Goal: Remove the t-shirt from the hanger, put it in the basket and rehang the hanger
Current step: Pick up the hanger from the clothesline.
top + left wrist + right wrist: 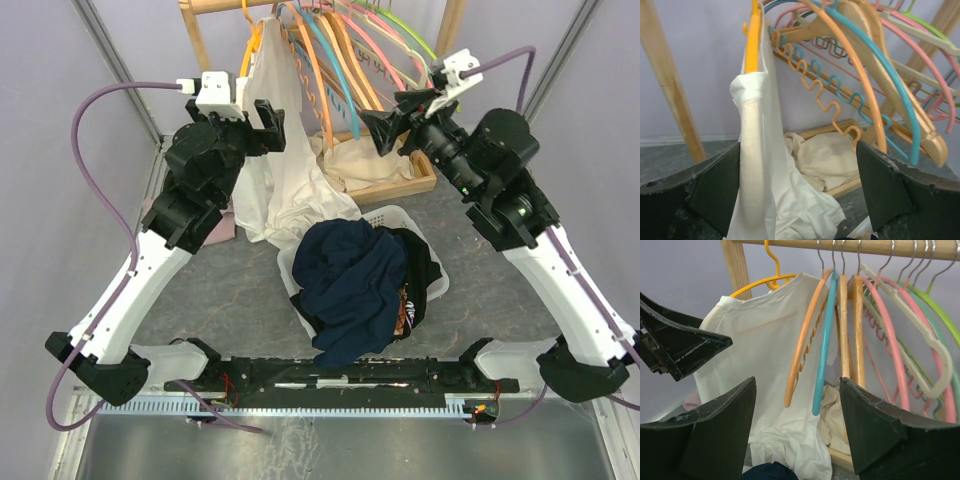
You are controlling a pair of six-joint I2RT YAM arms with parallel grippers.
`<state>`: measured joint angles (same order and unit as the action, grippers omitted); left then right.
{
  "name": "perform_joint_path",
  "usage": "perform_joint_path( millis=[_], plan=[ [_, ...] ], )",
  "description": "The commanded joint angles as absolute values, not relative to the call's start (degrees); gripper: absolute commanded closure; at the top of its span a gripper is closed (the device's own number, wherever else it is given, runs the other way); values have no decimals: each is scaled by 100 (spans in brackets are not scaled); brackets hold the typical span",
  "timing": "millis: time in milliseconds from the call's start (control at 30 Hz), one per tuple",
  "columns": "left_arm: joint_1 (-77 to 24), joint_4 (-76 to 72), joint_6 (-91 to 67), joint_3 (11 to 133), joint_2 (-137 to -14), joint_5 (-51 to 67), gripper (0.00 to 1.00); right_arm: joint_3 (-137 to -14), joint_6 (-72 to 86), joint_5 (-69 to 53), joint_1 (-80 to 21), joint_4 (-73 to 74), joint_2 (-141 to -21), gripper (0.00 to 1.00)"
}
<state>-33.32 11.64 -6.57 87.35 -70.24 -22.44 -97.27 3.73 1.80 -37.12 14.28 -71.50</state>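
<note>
A white t-shirt [283, 150] hangs on a yellow hanger [251, 45] at the left end of the wooden rack, its hem pooled on the table. It also shows in the left wrist view [760, 150] and the right wrist view [765, 340]. The yellow hanger [753, 40] [760, 282] sticks out above the collar. My left gripper [268, 125] [797, 190] is open, close to the shirt's near shoulder, with the cloth between its fingers [715, 185] but not clamped. My right gripper [385, 128] [797, 435] is open and empty, facing the rack from the right.
Several empty coloured hangers [350, 60] hang on the wooden rod [850, 246]. A cream cloth [360, 160] lies in the rack's base tray. A white basket [390, 218] with dark blue clothes [350, 280] stands in front of the rack. A pink cloth [218, 228] lies left.
</note>
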Motion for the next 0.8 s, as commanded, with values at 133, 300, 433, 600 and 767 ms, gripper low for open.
perform_joint_path(
  millis=[133,300,433,600,767],
  plan=[
    [-3308,237,-1172,8332,-7067,-993,4,-10697,744,-339,-3737,1237,-7815,26],
    [-3305,-104,-1277,8180,-7149,-459,4,-10923,813,-327,-3736,1257,-8038,26],
    [-3307,-246,-1348,8244,-7287,-385,4,-10772,789,-138,-3739,1212,-7927,26],
    [-3306,-351,-1425,8417,-7527,-356,7,-10454,699,54,-3742,1114,-7638,26],
    [-3319,-550,-1582,8594,-7880,-86,9,-10335,562,226,-3735,1192,-7499,26]
  ],
)
